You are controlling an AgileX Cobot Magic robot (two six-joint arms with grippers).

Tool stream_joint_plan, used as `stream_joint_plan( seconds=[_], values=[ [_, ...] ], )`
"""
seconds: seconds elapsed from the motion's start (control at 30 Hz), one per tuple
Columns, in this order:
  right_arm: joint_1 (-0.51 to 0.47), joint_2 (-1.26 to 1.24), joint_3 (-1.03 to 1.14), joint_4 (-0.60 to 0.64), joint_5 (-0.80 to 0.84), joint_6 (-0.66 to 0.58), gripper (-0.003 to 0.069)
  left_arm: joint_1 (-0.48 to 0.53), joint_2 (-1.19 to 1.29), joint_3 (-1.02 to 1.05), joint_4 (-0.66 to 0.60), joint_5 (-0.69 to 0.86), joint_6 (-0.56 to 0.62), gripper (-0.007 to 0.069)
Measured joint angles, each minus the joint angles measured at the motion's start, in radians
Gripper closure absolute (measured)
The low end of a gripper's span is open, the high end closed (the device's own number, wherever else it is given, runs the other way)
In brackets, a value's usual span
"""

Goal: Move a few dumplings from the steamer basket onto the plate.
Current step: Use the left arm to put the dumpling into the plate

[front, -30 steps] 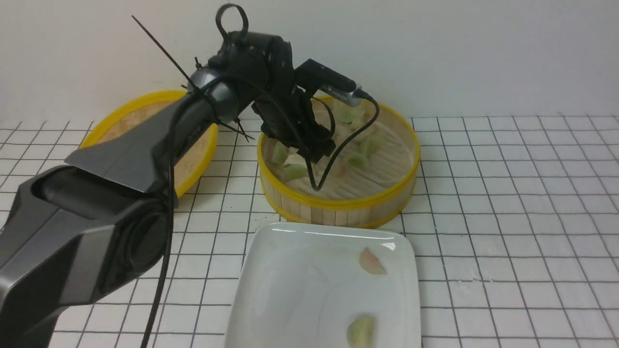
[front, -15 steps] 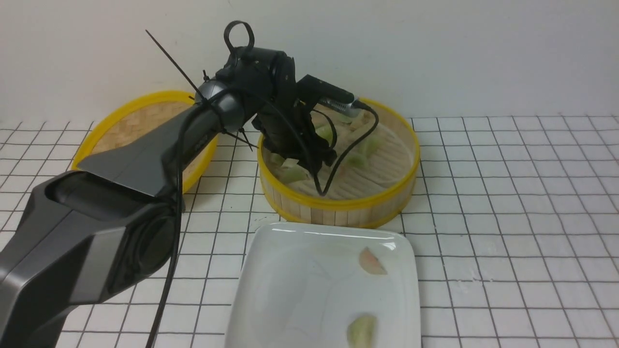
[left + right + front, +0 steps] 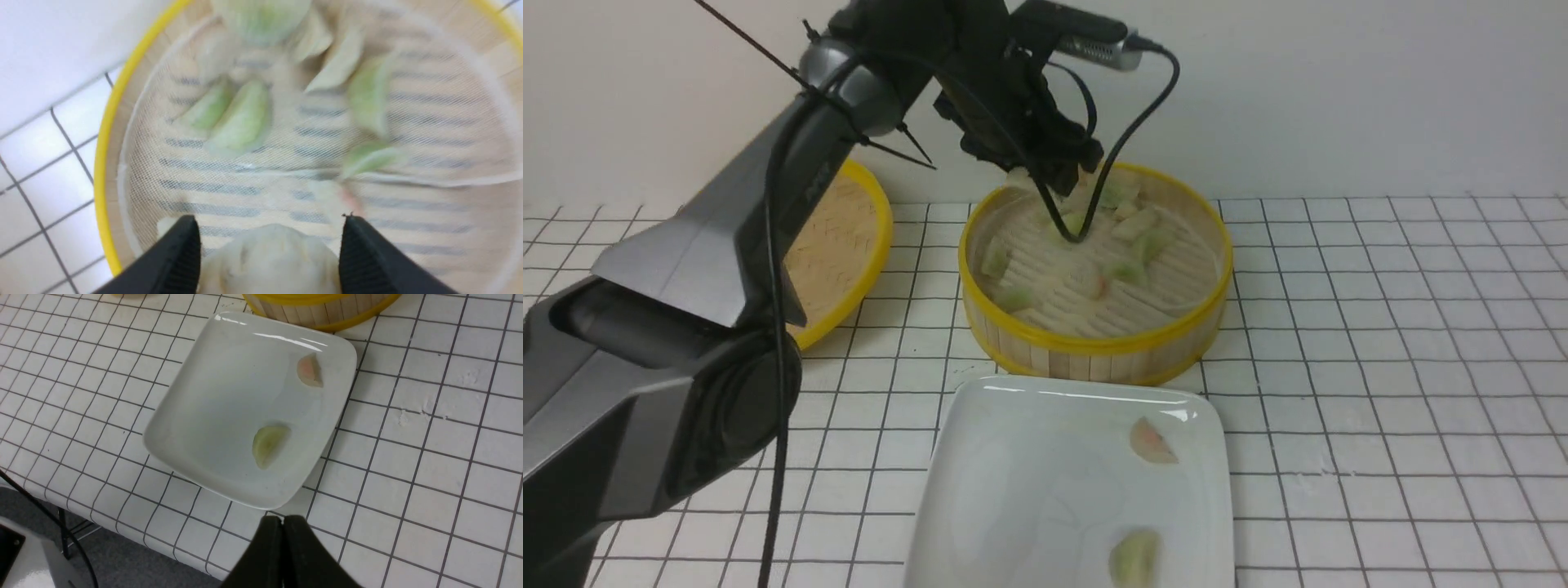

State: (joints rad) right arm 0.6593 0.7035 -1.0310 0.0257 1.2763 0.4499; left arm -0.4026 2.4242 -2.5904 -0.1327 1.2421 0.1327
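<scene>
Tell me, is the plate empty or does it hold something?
Not empty: the plate holds a pinkish dumpling and a green dumpling, lying apart.

Light: bright, even — shadows faint.
Glare: white streaks along the plate (image 3: 282, 339) rim.
Blur: left wrist view smeared — dumplings (image 3: 241, 118) soft, nearest dumpling (image 3: 269, 261) unfocused.
Front view: mildly hazy.

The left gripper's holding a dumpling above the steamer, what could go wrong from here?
The left gripper pinches the cream-white dumpling between its fingertips; it might slip back into the round bamboo steamer basket during the carry.
The black cable dangles toward the basket and could snag on its rim.
The glossy white square plate already holds a pinkish dumpling and a pale green dumpling; a careless drop might knock them.
</scene>
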Motion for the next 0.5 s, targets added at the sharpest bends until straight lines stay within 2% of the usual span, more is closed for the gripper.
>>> stream_joint_plan(
  seconds=[0.13, 0.33, 0.5],
  values=[
    [0.0, 0.001, 0.001, 0.001, 0.0, 0.0, 0.0673, -0.012, -0.1, 0.116, -0.017, 0.004, -0.035, 0.0232],
    [0.0, 0.002, 0.002, -0.005, 0.0, 0.0, 0.0673, -0.066, -0.394, 0.587, -0.032, 0.005, -0.059, 0.0232],
    [0.0, 0.002, 0.002, -0.033, 0.0, 0.0, 0.0673, -0.138, -0.473, 0.858, -0.061, 0.0, -0.062, 0.0232]
  ],
)
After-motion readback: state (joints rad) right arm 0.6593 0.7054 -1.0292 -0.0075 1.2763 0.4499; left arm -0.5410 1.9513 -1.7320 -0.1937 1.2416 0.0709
